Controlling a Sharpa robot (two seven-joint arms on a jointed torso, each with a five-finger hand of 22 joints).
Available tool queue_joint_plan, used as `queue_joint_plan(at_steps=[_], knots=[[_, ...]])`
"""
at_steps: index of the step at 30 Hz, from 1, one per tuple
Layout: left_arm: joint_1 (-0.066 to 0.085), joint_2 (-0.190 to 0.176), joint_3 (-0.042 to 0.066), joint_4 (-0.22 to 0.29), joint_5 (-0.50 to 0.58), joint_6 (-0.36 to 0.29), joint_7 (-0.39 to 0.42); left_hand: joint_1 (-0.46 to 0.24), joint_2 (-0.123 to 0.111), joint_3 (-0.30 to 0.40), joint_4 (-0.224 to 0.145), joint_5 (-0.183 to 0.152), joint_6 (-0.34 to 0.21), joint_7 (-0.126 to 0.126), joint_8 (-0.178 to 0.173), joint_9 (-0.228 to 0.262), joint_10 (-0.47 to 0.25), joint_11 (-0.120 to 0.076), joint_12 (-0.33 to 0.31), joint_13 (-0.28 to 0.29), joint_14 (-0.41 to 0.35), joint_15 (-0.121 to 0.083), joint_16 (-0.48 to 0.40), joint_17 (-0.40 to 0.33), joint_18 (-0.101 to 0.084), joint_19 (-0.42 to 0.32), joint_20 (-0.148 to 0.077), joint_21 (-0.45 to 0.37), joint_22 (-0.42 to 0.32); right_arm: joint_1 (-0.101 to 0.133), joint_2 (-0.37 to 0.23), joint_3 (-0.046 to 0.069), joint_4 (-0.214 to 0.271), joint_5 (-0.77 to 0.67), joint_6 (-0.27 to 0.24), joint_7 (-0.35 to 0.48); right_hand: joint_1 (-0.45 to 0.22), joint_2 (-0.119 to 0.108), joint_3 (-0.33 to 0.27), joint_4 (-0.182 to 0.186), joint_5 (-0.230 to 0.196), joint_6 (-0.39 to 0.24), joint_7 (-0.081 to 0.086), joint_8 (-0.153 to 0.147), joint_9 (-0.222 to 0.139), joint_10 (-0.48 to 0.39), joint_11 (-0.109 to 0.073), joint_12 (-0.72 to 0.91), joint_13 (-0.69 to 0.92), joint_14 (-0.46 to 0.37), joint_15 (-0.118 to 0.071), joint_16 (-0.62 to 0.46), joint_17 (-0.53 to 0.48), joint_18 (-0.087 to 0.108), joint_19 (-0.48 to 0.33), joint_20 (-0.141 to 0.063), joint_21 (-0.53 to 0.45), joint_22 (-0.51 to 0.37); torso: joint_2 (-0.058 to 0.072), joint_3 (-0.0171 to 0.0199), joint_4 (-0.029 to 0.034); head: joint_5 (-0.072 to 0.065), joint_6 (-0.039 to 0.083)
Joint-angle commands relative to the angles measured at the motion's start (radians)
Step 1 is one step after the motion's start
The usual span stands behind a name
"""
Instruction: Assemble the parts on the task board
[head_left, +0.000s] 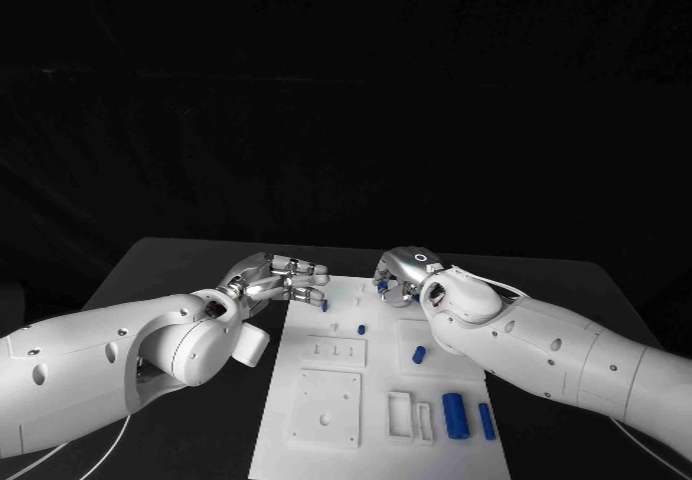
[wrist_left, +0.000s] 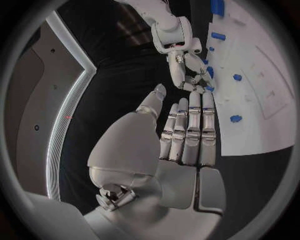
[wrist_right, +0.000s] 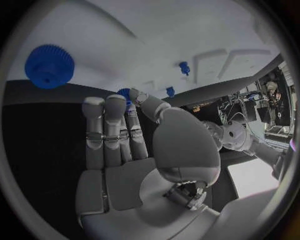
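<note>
The white task board (head_left: 378, 440) lies in the middle of the black table. My left hand (head_left: 281, 278) hovers at the board's far left corner, fingers (wrist_left: 187, 132) stretched out straight and holding nothing. My right hand (head_left: 411, 272) sits over the board's far edge. Its thumb and a finger pinch a small blue part (wrist_right: 124, 93), which is also seen at the fingertips as the blue part (wrist_left: 209, 88). A small blue peg (head_left: 326, 305) stands just below the left hand's fingertips. A blue gear (wrist_right: 50, 60) lies on the board beyond the right hand.
More blue pieces are on the board: a peg (head_left: 361, 328), a short cylinder (head_left: 418, 353), and a larger cylinder (head_left: 456, 415) beside a bar (head_left: 486, 420) near the front. White recessed plates (head_left: 327, 405) lie at the front left and small frames at the front middle.
</note>
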Motion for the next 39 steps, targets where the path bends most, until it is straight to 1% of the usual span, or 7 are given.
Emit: queue_joint_plan(at_steps=[1, 7, 10, 15, 21, 26, 39], knots=[[0.003, 0.003, 0.001, 0.005, -0.001, 0.009, 0.013, -0.004, 0.003, -0.006, 0.002, -0.001, -0.005, -0.002, -0.001, -0.001, -0.008, -0.002, -0.006, 0.001, 0.005, 0.0, -0.006, -0.001, 0.009, 0.005, 0.001, -0.004, -0.001, 0.0, 0.012, 0.001, -0.008, -0.029, -0.037, -0.031, 0.008, -0.003, 0.008, 0.001, -0.002, 0.004, 0.001, 0.003, 0.001, 0.032, -0.025, 0.002, 0.003, -0.001, -0.008, -0.001, -0.001, -0.007, 0.0, -0.009, 0.003, 0.07, 0.003, 0.0004, 0.0006, 0.0, 0.002], [0.003, 0.005, 0.001, 0.007, -0.002, 0.009, 0.013, -0.004, 0.003, -0.006, 0.002, -0.001, -0.005, -0.002, -0.001, -0.001, -0.008, -0.002, -0.006, 0.001, 0.005, 0.0, -0.006, -0.001, 0.009, 0.005, 0.001, -0.004, -0.001, 0.0, 0.041, 0.001, -0.028, -0.038, -0.059, -0.055, 0.01, -0.004, 0.01, 0.001, -0.001, 0.004, 0.001, 0.003, 0.001, 0.032, -0.025, 0.002, 0.003, -0.001, -0.009, -0.001, -0.003, -0.007, 0.0, -0.01, 0.004, 0.07, 0.008, -0.0025, 0.0071, -0.002, 0.009], [0.004, 0.006, 0.001, 0.008, -0.002, 0.009, 0.012, -0.004, 0.003, -0.006, 0.002, -0.001, -0.005, -0.002, -0.001, -0.001, -0.008, -0.002, -0.006, 0.001, 0.005, 0.0, -0.006, -0.001, 0.009, 0.005, 0.001, -0.004, -0.001, 0.0, 0.047, 0.002, -0.03, -0.04, -0.064, -0.059, 0.011, -0.004, 0.01, 0.001, -0.003, 0.004, 0.001, 0.003, 0.001, 0.031, -0.025, 0.003, 0.003, -0.001, -0.01, -0.001, -0.004, -0.007, 0.001, -0.011, 0.004, 0.069, 0.009, -0.002, 0.0064, -0.001, 0.009], [0.006, 0.007, 0.001, 0.008, -0.002, 0.008, 0.012, 0.0, 0.004, -0.009, 0.005, -0.002, -0.005, -0.002, -0.001, -0.001, -0.008, -0.002, -0.006, 0.001, 0.006, 0.0, -0.006, -0.001, 0.009, 0.007, 0.001, -0.006, -0.005, 0.0, 0.055, 0.002, -0.032, -0.043, -0.07, -0.064, 0.011, -0.004, 0.01, 0.0, -0.005, 0.003, 0.001, 0.003, 0.0, 0.03, -0.025, 0.002, 0.003, -0.001, -0.009, -0.001, -0.005, -0.008, 0.001, -0.011, 0.005, 0.069, 0.012, -0.0052, 0.0115, -0.002, 0.012], [0.009, 0.009, 0.001, 0.008, -0.004, 0.008, 0.011, 0.0, 0.004, -0.009, 0.005, -0.002, -0.005, -0.002, -0.001, -0.001, -0.008, -0.002, -0.006, 0.001, 0.006, 0.0, -0.006, -0.001, 0.009, 0.007, 0.001, -0.006, -0.005, 0.0, 0.064, 0.002, -0.036, -0.044, -0.074, -0.064, 0.011, -0.004, 0.01, 0.001, -0.007, 0.003, 0.001, 0.003, 0.0, 0.03, -0.025, 0.003, 0.003, 0.0, -0.009, 0.0, -0.006, -0.008, 0.002, -0.011, 0.006, 0.07, 0.015, -0.0056, 0.0107, 0.003, 0.014], [0.01, 0.012, 0.001, 0.006, -0.005, 0.008, 0.011, 0.0, 0.004, -0.009, 0.005, -0.002, -0.005, -0.002, -0.001, -0.001, -0.008, -0.002, -0.006, 0.001, 0.006, 0.0, -0.006, -0.001, 0.009, 0.007, 0.001, -0.006, -0.005, 0.0, 0.071, 0.002, -0.038, -0.044, -0.076, -0.067, 0.011, -0.004, 0.01, 0.001, -0.006, 0.003, 0.001, 0.003, 0.0, 0.03, -0.025, 0.003, 0.003, -0.001, -0.009, 0.0, -0.007, -0.008, 0.002, -0.011, 0.005, 0.07, 0.019, -0.007, 0.0139, 0.001, 0.017], [0.011, 0.018, 0.001, 0.003, -0.005, 0.007, 0.01, 0.0, 0.004, -0.009, 0.005, -0.002, -0.005, -0.002, -0.001, -0.001, -0.008, -0.002, -0.006, 0.001, 0.006, 0.0, -0.006, -0.001, 0.009, 0.007, 0.001, -0.006, -0.005, 0.0, 0.085, 0.002, -0.056, -0.042, -0.062, -0.068, 0.01, -0.004, 0.011, 0.0, -0.003, 0.002, 0.001, 0.003, -0.001, 0.027, -0.024, 0.002, 0.003, -0.001, -0.009, 0.001, -0.011, -0.008, 0.002, -0.011, 0.002, 0.069, 0.022, -0.0079, 0.0122, 0.003, 0.015]])
